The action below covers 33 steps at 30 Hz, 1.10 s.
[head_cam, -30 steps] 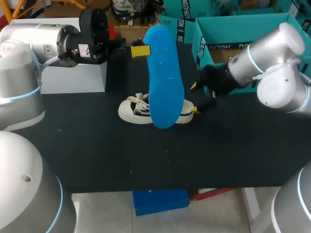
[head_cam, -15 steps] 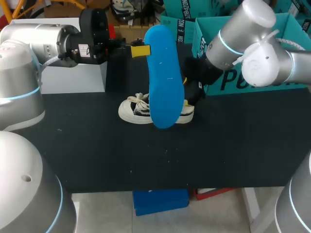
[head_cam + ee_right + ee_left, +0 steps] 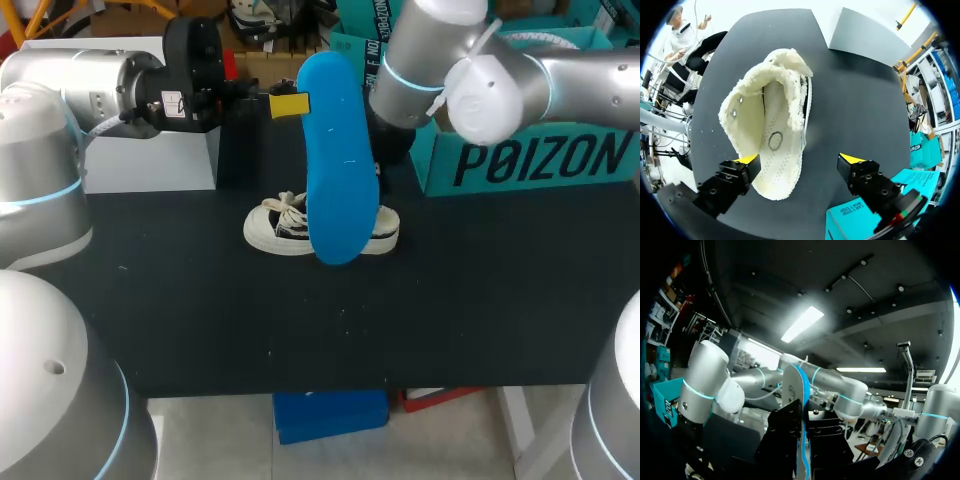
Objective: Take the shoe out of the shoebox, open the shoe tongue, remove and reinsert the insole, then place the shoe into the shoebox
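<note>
blue insole (image 3: 338, 170) is pinched at one end by my left gripper (image 3: 292, 104) and held upright above the table (image 3: 450, 300), i judge so that the shoe's mouth is left unobstructed. the white shoe (image 3: 772, 145) sits on its sole near the table's middle, toward the far edge, and my right gripper (image 3: 800, 161) hangs above its heel end with fingers spread, gripping nothing, probably ready to steady it for reinsertion. the teal shoebox (image 3: 520, 150) stands at the far right corner.

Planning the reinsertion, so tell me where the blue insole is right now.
Head view, middle: the blue insole is held upright by the left gripper near its top end, its lower end in front of the white shoe on the table.
</note>
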{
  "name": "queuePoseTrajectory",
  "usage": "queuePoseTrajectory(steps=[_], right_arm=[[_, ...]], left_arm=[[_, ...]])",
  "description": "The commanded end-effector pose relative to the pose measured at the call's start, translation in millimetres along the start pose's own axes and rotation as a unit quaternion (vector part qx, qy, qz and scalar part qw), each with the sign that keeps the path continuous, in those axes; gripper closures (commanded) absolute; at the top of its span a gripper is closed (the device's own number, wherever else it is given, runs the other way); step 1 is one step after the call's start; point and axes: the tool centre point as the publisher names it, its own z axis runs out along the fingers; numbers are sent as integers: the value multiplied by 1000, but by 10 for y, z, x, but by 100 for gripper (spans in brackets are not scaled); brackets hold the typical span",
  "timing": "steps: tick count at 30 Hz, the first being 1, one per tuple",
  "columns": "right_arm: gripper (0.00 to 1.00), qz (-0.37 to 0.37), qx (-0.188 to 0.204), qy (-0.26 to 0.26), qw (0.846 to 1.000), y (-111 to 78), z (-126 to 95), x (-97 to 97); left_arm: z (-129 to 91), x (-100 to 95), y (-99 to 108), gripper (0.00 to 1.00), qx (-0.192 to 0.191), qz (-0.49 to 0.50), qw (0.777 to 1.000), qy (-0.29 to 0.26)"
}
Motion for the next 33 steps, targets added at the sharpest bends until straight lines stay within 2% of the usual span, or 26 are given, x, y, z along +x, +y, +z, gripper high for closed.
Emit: queuePoseTrajectory(steps=[1,13,22,23,24,25,28,30,33], right_arm=[[0,-2,125,10,992,137,79,-55],[0,-16,142,34,989,343,289,-100],[0,-11,138,51,989,320,419,-91],[32,-8,136,53,989,312,427,-83],[56,-8,136,53,989,306,431,-80],[100,-5,133,55,990,293,443,-72],[100,-1,106,63,992,276,479,-46],[100,2,73,75,995,272,512,-12],[100,-5,-14,98,995,303,540,51]], left_arm=[[13,5,13,100,1,1,1000,-2],[13,5,13,100,1,1,1000,-2],[13,5,13,100,1,1,1000,-2],[13,5,13,100,1,1,1000,-2],[13,5,13,100,1,1,1000,-2],[13,5,13,100,1,1,1000,-2],[13,5,13,100,1,1,1000,-2],[13,5,13,100,1,1,1000,-2],[13,5,13,100,1,1,1000,-2]])
